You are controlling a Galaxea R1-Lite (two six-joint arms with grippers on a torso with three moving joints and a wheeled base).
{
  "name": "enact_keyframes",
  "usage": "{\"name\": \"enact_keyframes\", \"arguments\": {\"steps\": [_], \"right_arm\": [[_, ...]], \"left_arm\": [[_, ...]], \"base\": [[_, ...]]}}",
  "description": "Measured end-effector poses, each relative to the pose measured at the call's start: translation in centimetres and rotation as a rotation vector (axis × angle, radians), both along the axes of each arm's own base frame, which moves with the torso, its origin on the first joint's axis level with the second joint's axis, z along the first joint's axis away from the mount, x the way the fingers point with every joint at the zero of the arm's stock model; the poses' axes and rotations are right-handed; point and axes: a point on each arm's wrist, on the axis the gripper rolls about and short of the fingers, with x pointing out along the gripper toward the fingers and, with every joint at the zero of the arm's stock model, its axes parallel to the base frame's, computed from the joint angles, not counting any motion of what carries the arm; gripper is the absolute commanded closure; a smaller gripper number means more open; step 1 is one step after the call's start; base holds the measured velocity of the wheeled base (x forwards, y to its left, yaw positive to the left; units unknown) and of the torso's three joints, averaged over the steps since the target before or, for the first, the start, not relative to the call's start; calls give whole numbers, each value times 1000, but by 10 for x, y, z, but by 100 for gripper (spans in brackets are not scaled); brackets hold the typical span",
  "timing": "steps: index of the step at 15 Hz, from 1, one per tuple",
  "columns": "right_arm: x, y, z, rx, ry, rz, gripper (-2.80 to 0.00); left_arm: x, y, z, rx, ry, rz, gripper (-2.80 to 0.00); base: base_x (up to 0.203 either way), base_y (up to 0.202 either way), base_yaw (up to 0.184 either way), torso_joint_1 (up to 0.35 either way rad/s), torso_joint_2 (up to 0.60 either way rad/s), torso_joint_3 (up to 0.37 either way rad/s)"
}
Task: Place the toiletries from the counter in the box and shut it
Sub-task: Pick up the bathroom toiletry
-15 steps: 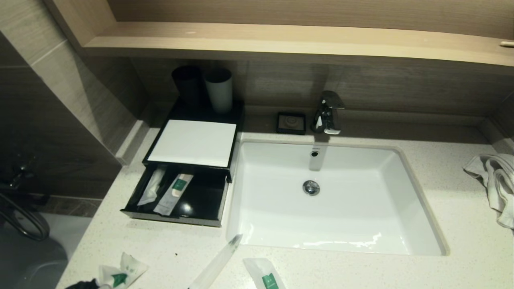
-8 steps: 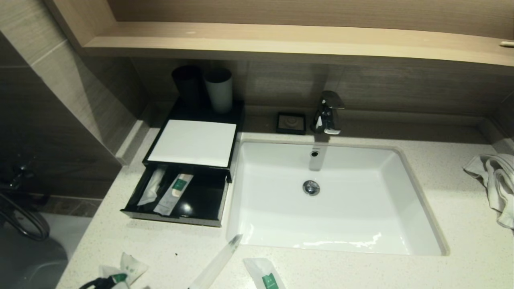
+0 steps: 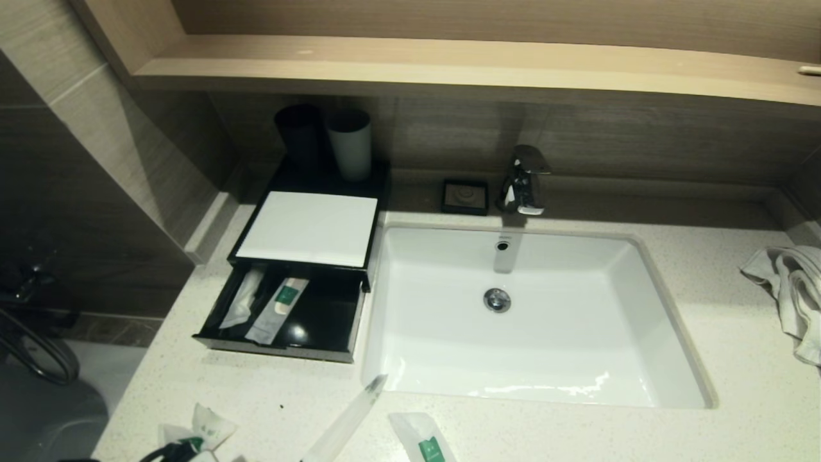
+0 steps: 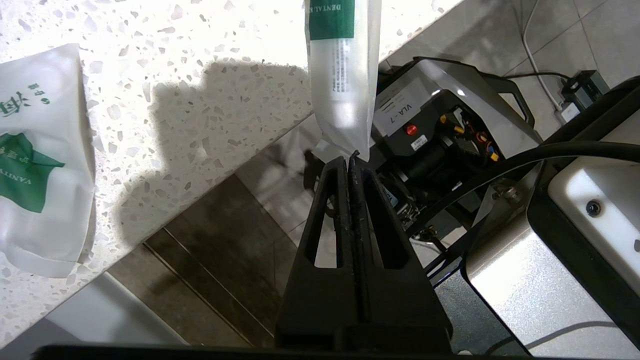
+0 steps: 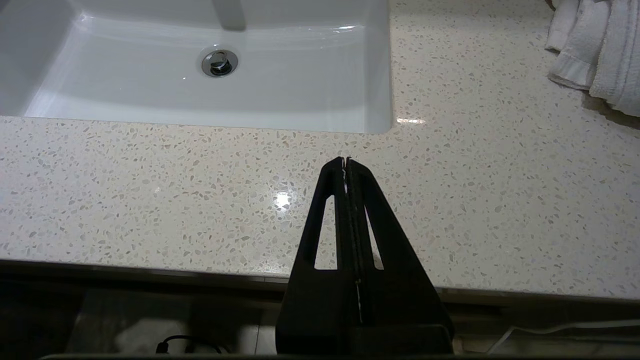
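Hanging just off the front edge of the tabletop (image 3: 526, 430) at about 7 o'clock in the head view, the left gripper (image 4: 350, 159) has its fingers pressed together, and the clamped tips pinch the end seal of a long clear-wrapped stick (image 4: 341, 75) with a green label. That stick juts over the tabletop's edge. Just beside it lies a white sachet (image 4: 37, 165) with a green label, resting on the speckled stone.

The box (image 3: 308, 228) sits at 10 o'clock, left of the sink (image 3: 539, 321), its front drawer (image 3: 282, 314) pulled out with two wrapped toiletries inside. Two more packets lie along the front at 6 o'clock: a long clear stick (image 3: 346, 420) and a sachet (image 3: 423, 439).

The right gripper (image 5: 346, 161) hovers over the front right of the tabletop, fingers pressed together and holding nothing. A white towel (image 3: 786, 289) lies at 3 o'clock.
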Motion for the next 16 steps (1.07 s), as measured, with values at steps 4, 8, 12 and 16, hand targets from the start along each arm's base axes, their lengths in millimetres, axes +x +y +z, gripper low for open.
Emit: {"name": "enact_keyframes", "arguments": {"steps": [4,8,12,16], "right_arm": [[0,0,0,1,0,-1,0],[0,0,0,0,0,0,0],[0,0,0,0,0,-1,0],[0,0,0,0,0,-1,0]], "left_arm": [[1,-1,1,4,-4,13,-280],[1,-1,1,6,0,15,-280],[2,-2,0,9,8,20,-280],[3,-2,-2,17,18,21,-280]], "base": [[0,0,0,0,0,0],[0,0,0,0,0,0],[0,0,0,0,0,0],[0,0,0,0,0,0]]}}
